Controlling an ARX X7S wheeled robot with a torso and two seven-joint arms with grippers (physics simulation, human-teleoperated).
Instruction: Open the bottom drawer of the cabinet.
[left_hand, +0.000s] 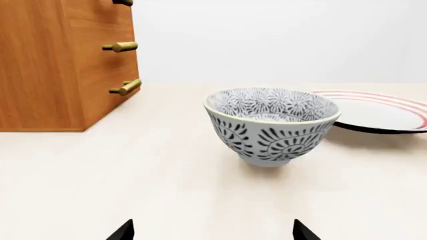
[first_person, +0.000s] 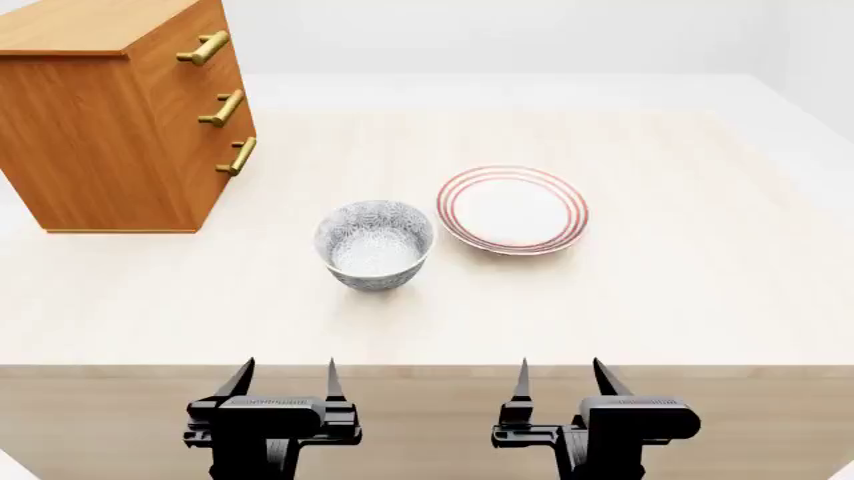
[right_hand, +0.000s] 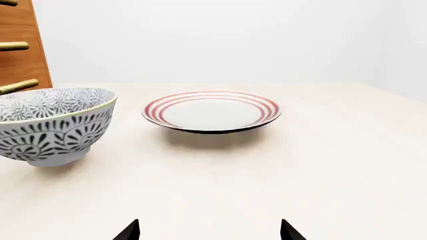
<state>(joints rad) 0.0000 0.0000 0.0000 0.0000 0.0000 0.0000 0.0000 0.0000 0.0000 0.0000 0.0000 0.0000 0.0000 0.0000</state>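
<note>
Bench (first_person: 641, 300): pale wood, lightly laid.
Bottom drawer (first_person: 224, 172): stiff; best gripped at brass handle (first_person: 240, 156).
Left claw (first_person: 283, 385): spread, unladen.
Right claw (first_person: 559, 382): spread, unladen.

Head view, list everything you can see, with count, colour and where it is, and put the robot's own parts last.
cabinet: one, orange-brown wood, far left of the table
drawers: three, orange-brown, stacked, all shut; bottom drawer lowest
handles: three, brass bars, one per drawer; lowest handle
bowl: one, white with dark pattern, centre, upright, empty
plate: one, white with red rings, right of the bowl, apart from it
table: one, pale wood
left hand: one, black, open, at the near edge
right hand: one, black, open, at the near edge
</note>
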